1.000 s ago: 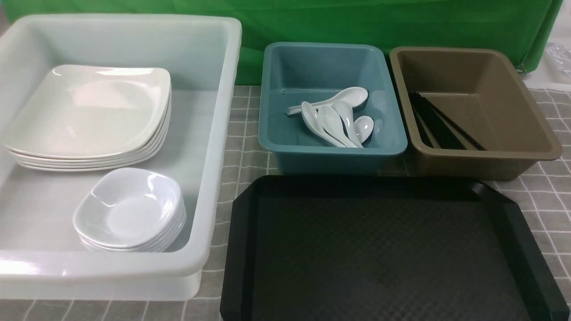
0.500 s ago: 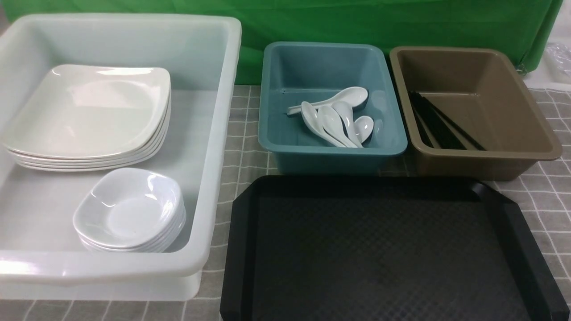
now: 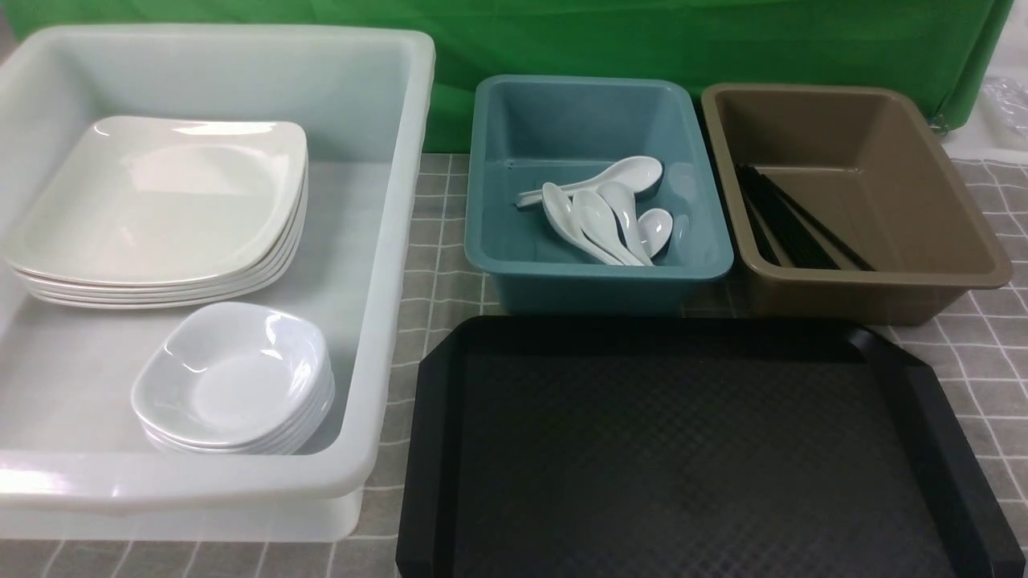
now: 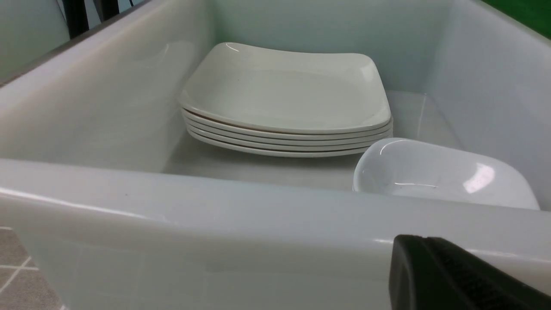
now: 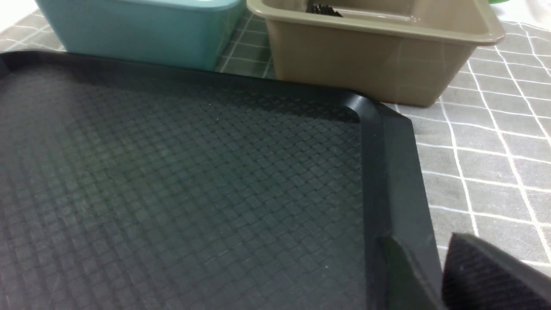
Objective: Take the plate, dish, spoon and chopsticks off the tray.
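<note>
The black tray (image 3: 691,449) lay bare: plates (image 3: 161,201) stacked in the white tub (image 3: 393,241), spoons (image 3: 602,209) in teal, chopsticks (image 3: 787,225) in brown, apparently sorted by kind. Only a corner of each hand showed, left (image 4: 456,275) and right (image 5: 486,275); grip state couldn't be told.

Green backdrop (image 3: 642,40) behind grey checked tablecloth (image 3: 438,241) (white grid lines).

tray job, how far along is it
Looks finished: the tray shows only bare floor. Plates and dishes are stacked in the white bin, spoons in the teal tub, chopsticks in the brown tub. Nothing visibly in hand; nothing visibly left.
</note>
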Available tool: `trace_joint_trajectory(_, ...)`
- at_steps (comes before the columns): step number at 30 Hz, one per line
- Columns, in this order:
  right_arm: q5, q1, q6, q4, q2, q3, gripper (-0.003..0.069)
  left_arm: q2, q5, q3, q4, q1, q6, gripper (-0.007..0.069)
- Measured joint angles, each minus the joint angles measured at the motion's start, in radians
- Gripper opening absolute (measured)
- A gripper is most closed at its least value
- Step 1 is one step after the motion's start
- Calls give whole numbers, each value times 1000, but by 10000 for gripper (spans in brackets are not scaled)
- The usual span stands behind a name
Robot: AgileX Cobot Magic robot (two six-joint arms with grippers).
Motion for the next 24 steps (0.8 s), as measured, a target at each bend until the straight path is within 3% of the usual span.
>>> trace_joint_trajectory(24, 0, 0, 0, 0, 0, 0, 237, 0, 0, 0, 0, 0, 0, 8)
